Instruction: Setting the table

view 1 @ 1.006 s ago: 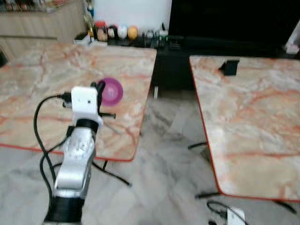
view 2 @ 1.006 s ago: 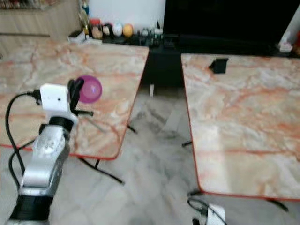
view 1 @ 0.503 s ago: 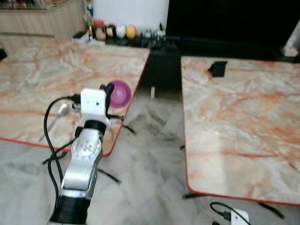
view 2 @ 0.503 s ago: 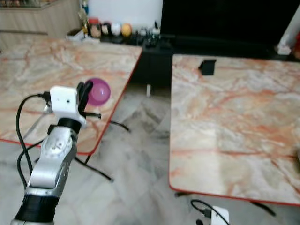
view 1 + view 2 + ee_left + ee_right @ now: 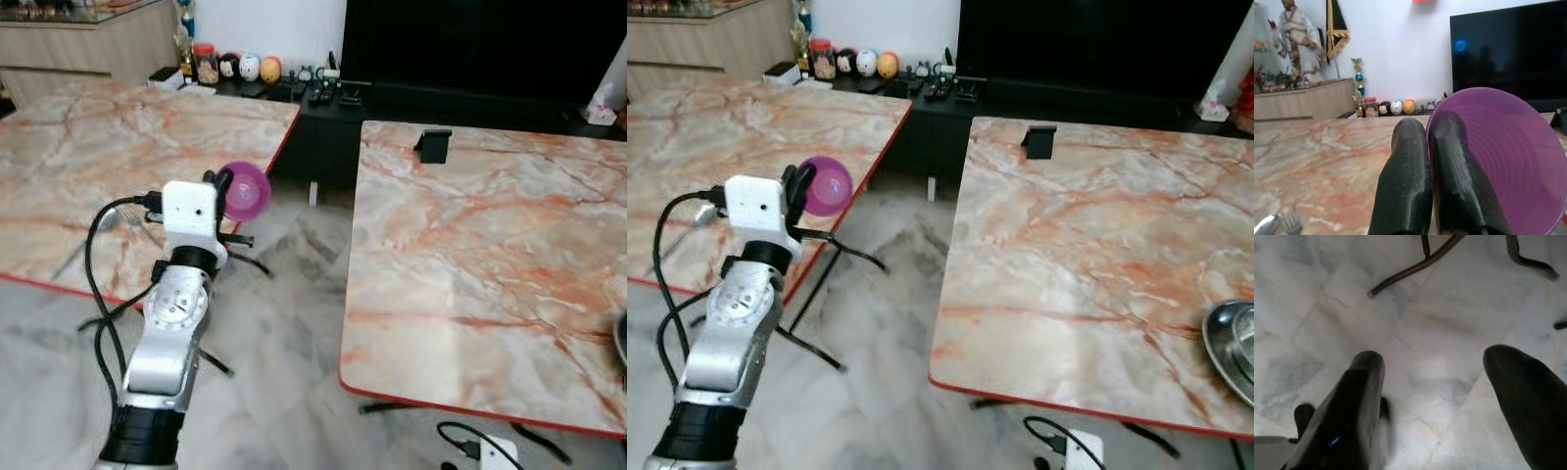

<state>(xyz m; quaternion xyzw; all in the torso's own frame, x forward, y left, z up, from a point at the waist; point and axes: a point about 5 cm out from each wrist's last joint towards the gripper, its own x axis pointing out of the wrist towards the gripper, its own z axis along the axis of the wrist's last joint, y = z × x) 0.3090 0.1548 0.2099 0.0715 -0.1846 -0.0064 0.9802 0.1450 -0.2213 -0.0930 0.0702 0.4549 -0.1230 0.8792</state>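
Note:
A purple plastic bowl (image 5: pixel 247 191) hangs tilted on its side in the air at the right edge of the left marble table (image 5: pixel 88 147). My left gripper (image 5: pixel 217 184) is shut on the purple bowl's rim, with one black finger (image 5: pixel 1405 181) outside the bowl (image 5: pixel 1508 166) and the other inside. A second marble table (image 5: pixel 470 245) stands to the right across a floor gap. At its near right edge lies a metal dish (image 5: pixel 1234 345). My right gripper (image 5: pixel 1440 377) hangs open over the tiled floor.
A fork (image 5: pixel 1281 223) lies on the left table near the held bowl. A small black stand (image 5: pixel 432 144) sits at the right table's far edge. Behind are a dark TV (image 5: pixel 470 44) and a low cabinet with figurines (image 5: pixel 245 69). The white part (image 5: pixel 490 452) and cable above the floor belong to my right gripper.
The whole picture has shifted, so the camera has moved: the right table is nearer and its metal dish has come into view. My left gripper keeps the bowl, now past the left table's edge.

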